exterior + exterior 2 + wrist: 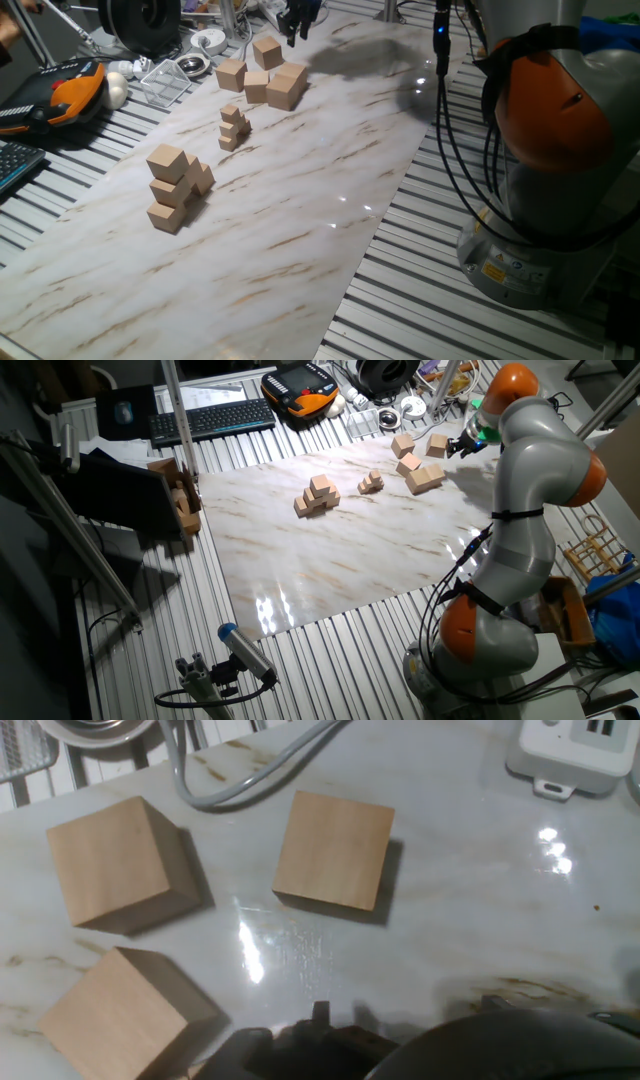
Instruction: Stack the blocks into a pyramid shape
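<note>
Marbled tabletop (330,180) holds loose blocks (262,75) beneath the gripper (298,22), aperture unclear.

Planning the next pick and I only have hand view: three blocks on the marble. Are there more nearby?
Observer: Yes. The fixed views show five loose blocks in that cluster, all resting on the mat, none stacked.
Operator: Anything built yet?
Observer: A stepped pile of tan cubes stands farther along the mat, well apart from the cluster.
Operator: Anything between them?
Observer: A little heap of much smaller cubes sits between the pile and the cluster.
</note>
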You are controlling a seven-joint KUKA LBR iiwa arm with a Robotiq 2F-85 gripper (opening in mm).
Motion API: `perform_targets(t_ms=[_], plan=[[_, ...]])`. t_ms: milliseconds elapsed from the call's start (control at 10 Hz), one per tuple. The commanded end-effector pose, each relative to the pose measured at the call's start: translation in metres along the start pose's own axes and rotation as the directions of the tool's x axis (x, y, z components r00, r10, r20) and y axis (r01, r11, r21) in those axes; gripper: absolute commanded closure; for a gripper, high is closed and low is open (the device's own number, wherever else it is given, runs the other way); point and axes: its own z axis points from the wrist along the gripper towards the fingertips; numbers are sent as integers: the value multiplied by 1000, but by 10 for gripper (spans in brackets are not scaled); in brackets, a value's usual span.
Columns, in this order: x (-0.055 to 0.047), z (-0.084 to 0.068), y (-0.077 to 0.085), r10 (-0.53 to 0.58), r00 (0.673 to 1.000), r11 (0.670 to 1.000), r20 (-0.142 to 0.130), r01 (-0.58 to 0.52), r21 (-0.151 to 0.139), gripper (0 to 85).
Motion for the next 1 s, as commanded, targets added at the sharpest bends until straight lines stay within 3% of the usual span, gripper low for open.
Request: perform_targets(t_ms=[0, 100, 300, 500, 600, 900], plan=[[0, 0, 0, -1, 1000, 1000, -4, 1, 22, 850], [0, 0, 0, -13, 1000, 999, 1, 12, 36, 850], [0, 0, 0, -21, 1000, 999, -16, 21, 38, 850], [0, 0, 0, 27, 1000, 998, -12, -26, 54, 850], [0, 0, 0, 122, 992, 992, -21, -121, 31, 850], [-19, -10, 11, 191, 982, 979, 10, -191, 73, 850]])
